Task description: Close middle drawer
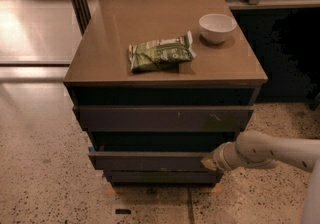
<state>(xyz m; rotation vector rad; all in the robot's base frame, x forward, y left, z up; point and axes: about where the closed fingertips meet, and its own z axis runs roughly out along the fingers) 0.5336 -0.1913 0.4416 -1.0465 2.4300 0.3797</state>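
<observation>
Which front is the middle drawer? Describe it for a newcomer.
Find the brown-topped cabinet holding a white bowl and green packet. Below its tall scratched front sits the middle drawer, a plain dark grey-brown front, with the gripper at its right end. A narrower recessed front lies beneath.

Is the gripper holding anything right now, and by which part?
It cannot be told. The gripper sits at the right end of the front of the middle drawer, but whether it grips that edge or only presses on it does not show.

No legible text on the green packet [160,54]; end effector [209,162] at middle drawer [145,160] front.
</observation>
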